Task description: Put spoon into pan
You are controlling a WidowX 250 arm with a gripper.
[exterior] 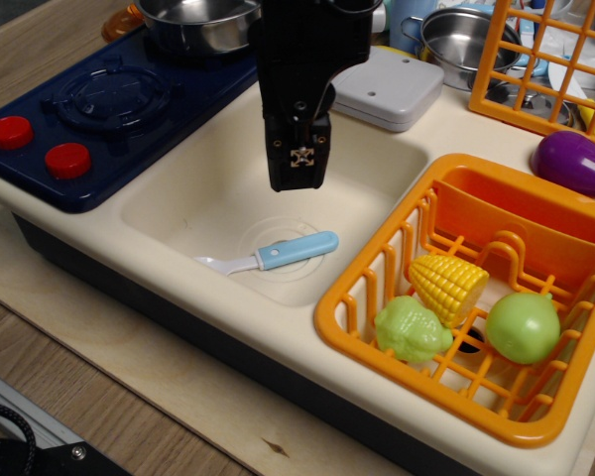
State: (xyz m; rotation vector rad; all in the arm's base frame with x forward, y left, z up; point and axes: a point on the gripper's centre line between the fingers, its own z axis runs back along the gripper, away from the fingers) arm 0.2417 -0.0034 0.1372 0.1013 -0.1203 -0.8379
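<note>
The spoon [275,255], with a light blue handle and a white bowl, lies flat on the bottom of the cream toy sink [193,188], bowl pointing left. The shiny steel pan [200,22] stands on the dark blue stove at the back, cut off by the top edge. My black gripper [299,181] hangs above the sink, over and slightly behind the spoon, well clear of it. I see it side-on, so one finger hides the other and the gap does not show. Nothing shows in it.
An orange dish basket [377,288] on the right holds a toy corn [446,284] and two green vegetables. A purple eggplant [575,164], a grey block [387,87], a smaller steel pot [463,35] and an orange rack [545,59] stand behind. Two red knobs [40,146] sit on the stove.
</note>
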